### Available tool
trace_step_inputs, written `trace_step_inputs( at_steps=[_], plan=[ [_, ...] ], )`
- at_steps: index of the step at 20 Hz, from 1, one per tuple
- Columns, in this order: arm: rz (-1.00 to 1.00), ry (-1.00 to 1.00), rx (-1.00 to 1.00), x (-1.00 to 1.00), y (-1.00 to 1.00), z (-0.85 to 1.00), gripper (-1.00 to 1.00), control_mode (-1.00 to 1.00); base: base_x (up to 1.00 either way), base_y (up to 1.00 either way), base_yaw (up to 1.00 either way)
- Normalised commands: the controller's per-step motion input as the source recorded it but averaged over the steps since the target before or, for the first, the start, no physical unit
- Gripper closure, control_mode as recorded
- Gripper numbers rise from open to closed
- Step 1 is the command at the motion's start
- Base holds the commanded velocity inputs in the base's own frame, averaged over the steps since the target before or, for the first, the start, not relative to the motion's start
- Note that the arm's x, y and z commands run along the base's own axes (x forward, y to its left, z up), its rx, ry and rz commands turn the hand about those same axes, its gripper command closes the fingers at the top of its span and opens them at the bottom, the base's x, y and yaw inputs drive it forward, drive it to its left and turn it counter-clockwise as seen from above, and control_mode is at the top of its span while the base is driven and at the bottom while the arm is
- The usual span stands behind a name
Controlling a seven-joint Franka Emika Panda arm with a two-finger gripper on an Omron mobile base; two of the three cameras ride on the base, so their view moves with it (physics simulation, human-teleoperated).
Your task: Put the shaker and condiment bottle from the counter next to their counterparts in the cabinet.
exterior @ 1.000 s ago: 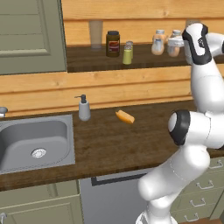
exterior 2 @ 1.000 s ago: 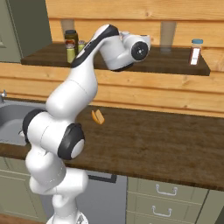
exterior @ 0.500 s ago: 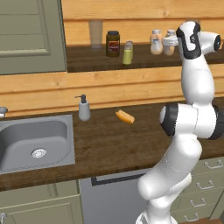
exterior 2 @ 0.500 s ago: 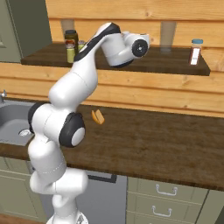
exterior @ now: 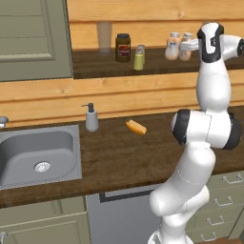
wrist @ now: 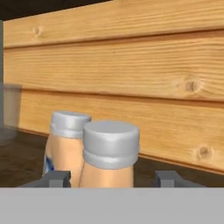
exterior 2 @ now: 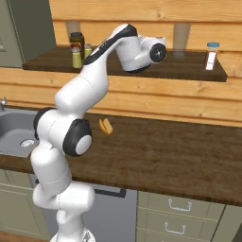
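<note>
Two peach bottles [wrist: 109, 153] stood touching on the cabinet [exterior: 157, 66] floor, the nearer one between my jaws, its twin [wrist: 65, 146] just behind and to its left in my hand view. My jaws [wrist: 113, 178] stood parted, a fingertip [wrist: 57, 178] showing on each side of the near bottle, and I could not tell whether they touched it. Further left on the shelf, the shaker [exterior: 138, 58] stood beside a brown jar [exterior: 123, 47], while an orange wedge [exterior: 136, 127] lay on the tabletop [exterior: 124, 157] near the soap pump [exterior: 91, 117].
</note>
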Motion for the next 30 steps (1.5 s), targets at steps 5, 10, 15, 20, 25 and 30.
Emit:
trace_step_inputs(
  at_steps=[5, 10, 15, 20, 25, 30],
  plan=[
    [0.0, 0.0, 0.0, -0.15, -0.28, 0.0, -1.0, -1.0, 0.0, 0.0, 0.0],
    [0.0, 0.08, 0.01, -0.23, -0.11, 0.04, -1.0, -1.0, 0.0, 0.0, 0.0],
    [0.0, 0.14, 0.05, -0.35, 0.0, 0.26, -1.0, -1.0, 0.0, 0.0, 0.0],
    [0.0, 0.08, 0.08, -0.61, 0.0, 0.21, -1.0, -1.0, 0.0, 0.0, 0.0],
    [0.0, 0.01, 0.1, -0.95, -0.08, 0.04, -1.0, -1.0, 0.0, 0.0, 0.0],
    [0.0, -0.04, 0.07, -0.97, 0.0, 0.0, -1.0, -1.0, 0.0, 0.0, 0.0]
  ],
)
